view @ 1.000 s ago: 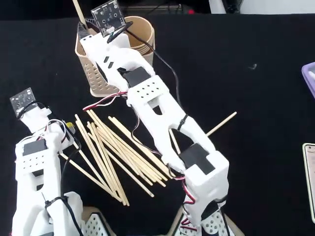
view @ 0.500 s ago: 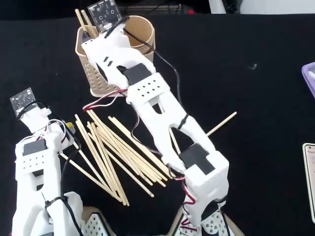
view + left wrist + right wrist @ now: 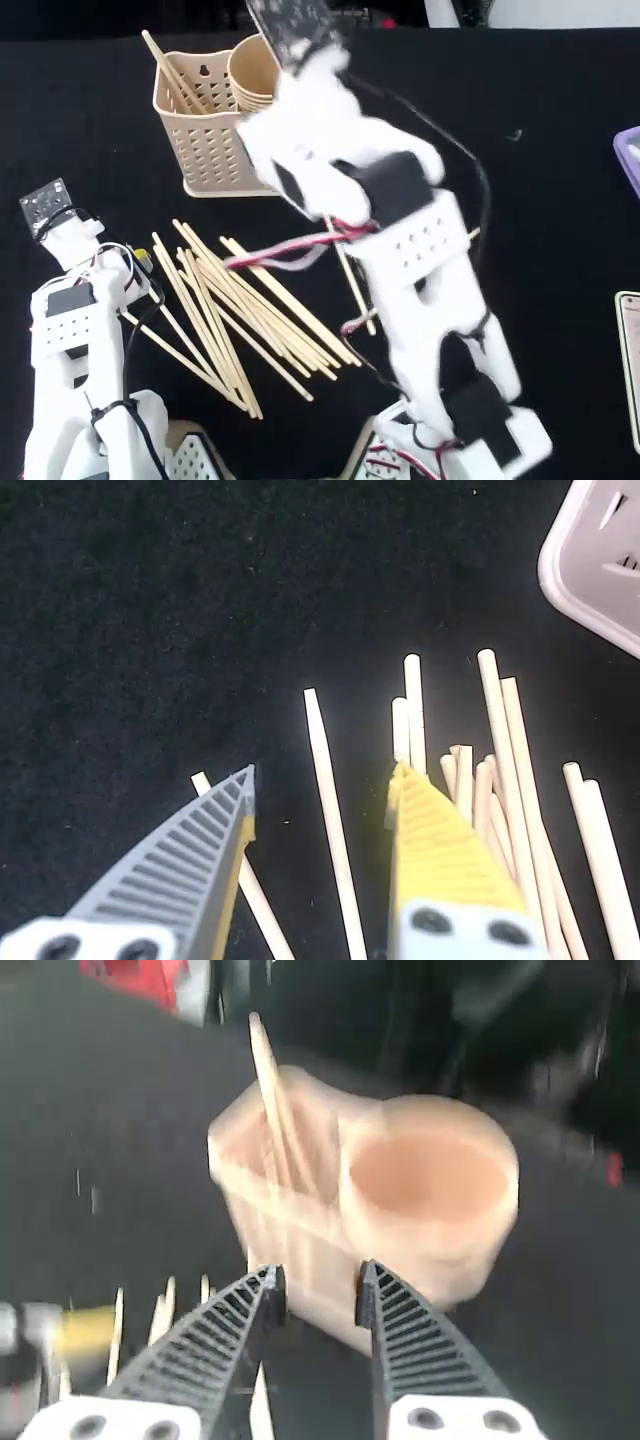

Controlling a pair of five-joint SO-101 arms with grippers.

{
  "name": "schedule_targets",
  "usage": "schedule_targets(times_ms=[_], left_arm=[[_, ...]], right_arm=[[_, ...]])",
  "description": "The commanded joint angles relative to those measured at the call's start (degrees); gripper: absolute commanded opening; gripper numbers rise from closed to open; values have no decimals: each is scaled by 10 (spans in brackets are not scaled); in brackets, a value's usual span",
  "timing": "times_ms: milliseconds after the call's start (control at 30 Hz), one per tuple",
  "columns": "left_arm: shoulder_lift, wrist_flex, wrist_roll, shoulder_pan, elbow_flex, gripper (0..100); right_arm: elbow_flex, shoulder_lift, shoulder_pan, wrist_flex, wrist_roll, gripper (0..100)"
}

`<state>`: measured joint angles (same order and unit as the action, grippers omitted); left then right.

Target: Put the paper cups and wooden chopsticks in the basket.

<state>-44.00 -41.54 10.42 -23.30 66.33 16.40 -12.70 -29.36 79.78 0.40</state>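
A beige slotted basket [image 3: 205, 140] stands at the back left, with stacked paper cups [image 3: 255, 70] and a few wooden chopsticks [image 3: 168, 72] in it. Many loose chopsticks [image 3: 250, 320] lie fanned on the black table in front of it. My right arm [image 3: 400, 220] is raised beside the basket. Its gripper [image 3: 318, 1295] is open and empty, and the basket [image 3: 290, 1210] and cups [image 3: 430, 1185] lie just beyond it. My left gripper [image 3: 320, 785] hangs open low at the pile's left side, with one chopstick [image 3: 330, 820] lying between its fingers.
One stray chopstick [image 3: 462, 241] pokes out to the right of the right arm. A purple object [image 3: 630, 155] and a white card [image 3: 630, 340] sit at the table's right edge. The black cloth between them and the arm is bare.
My right arm has pulled up and back from over the basket, swinging right. The chopsticks it held over the basket now stand inside. The left arm has stayed still.
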Motion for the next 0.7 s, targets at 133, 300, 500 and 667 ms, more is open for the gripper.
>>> schedule_targets(times_ms=[133,300,500,667], left_arm=[[-15,5,2,-3,-3,216],[-15,5,2,-3,-3,216],[-15,7,4,0,-3,216],[-15,7,3,0,-3,216]], right_arm=[[-276,-69,43,58,149,127],[-526,-150,120,-74,287,128],[-692,-201,183,-154,393,206],[-755,-201,150,-203,412,212]])
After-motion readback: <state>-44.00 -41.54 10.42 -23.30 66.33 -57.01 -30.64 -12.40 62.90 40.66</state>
